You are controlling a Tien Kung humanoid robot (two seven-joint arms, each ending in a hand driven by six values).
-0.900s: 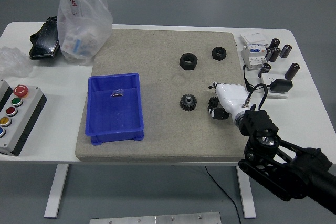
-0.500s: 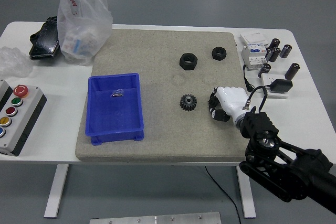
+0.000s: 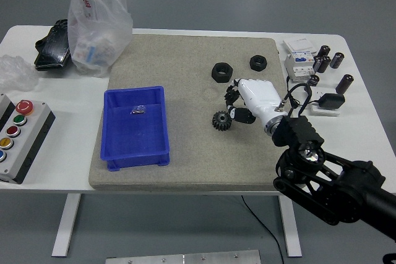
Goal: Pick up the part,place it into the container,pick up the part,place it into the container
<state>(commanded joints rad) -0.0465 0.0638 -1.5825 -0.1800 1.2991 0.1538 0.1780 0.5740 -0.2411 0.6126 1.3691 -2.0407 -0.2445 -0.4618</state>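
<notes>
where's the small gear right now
In the head view the small gear lies on the beige mat, right of the blue bin, just left of the right robot hand.

Beige mat [image 3: 185, 91] on white table [image 3: 365, 122]. Blue container [image 3: 136, 128], left of centre. Black gear [image 3: 221, 120], mid-mat; two black nuts [image 3: 221, 72], far side of mat. Right hand [image 3: 250, 98]: white shell, black finger joints, on black arm. Grey control box [image 3: 18, 137], near left, with red, green and yellow buttons. Clear plastic bag [image 3: 98, 23], far left. Black cylinders [image 3: 328, 63], far right.
</notes>
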